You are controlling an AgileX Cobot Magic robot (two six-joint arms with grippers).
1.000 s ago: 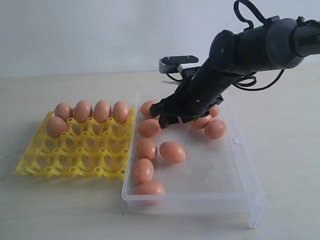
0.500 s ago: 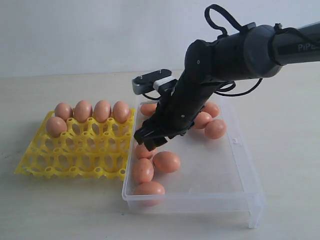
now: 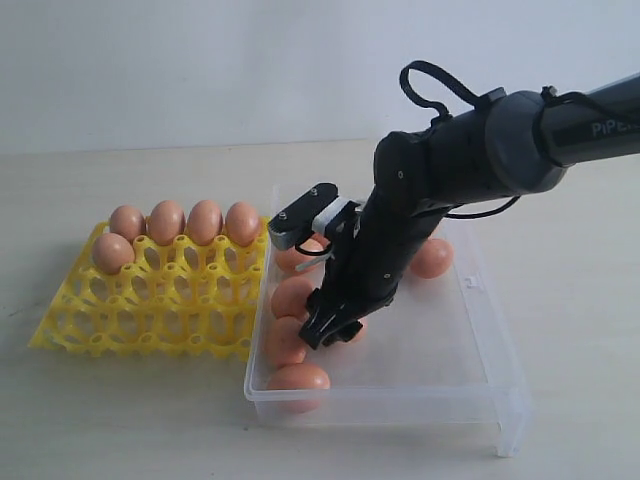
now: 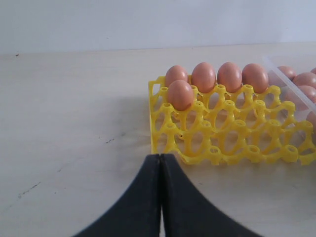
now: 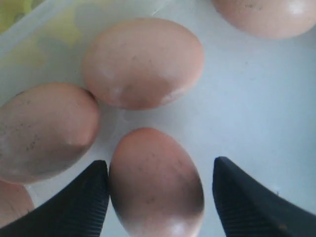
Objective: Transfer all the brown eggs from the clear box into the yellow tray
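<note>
One smooth orange-brown egg (image 5: 155,182), lying in the shallow clear plastic box (image 3: 400,403) near its tray-side wall, was straddled by the right gripper (image 5: 159,170), jaws spread wide, nothing clasped yet. A gentle, centred squeeze was called for, with neighbouring eggs (image 5: 143,61) crowded close. Five eggs (image 3: 204,220) were seated in the bright yellow openwork tray (image 3: 150,312); the left gripper (image 4: 161,192) was closed, empty.
</note>
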